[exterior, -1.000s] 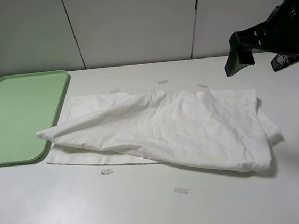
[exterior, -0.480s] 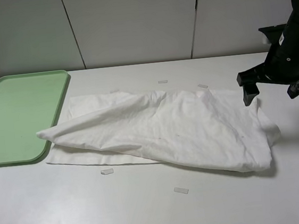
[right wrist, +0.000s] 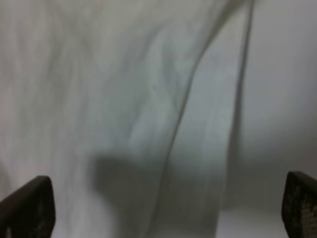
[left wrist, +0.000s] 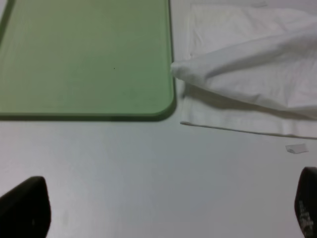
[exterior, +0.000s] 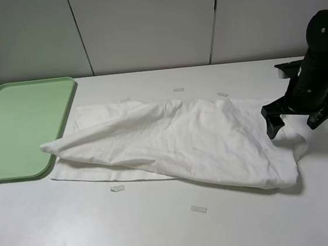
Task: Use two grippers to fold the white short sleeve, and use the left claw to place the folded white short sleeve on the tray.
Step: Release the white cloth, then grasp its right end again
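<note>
The white short sleeve point(exterior: 183, 141) lies crumpled and partly folded over itself across the middle of the table, its left tip just touching the tray point(exterior: 17, 126). The pale green tray sits empty at the far left. My right gripper point(exterior: 296, 124) stands open, pointing down over the shirt's right edge, one finger point(exterior: 271, 124) over the cloth and the other beyond it. The right wrist view shows white fabric point(right wrist: 124, 99) between the open right gripper's point(right wrist: 163, 208) fingertips. The left gripper point(left wrist: 166, 213) is open above bare table, near the tray point(left wrist: 84, 54) corner and the shirt's point(left wrist: 247, 74) left hem; it holds nothing.
Small whitish tape strips lie on the table: one point(exterior: 117, 188) in front of the shirt, another point(exterior: 199, 209) nearer the front, two point(exterior: 178, 90) behind it. A strip point(left wrist: 296, 148) also shows in the left wrist view. White cabinet doors point(exterior: 142, 25) back the table.
The right arm has come down from the upper right, so its open fingers now stand at the shirt's right edge. The shirt and tray have not moved.
</note>
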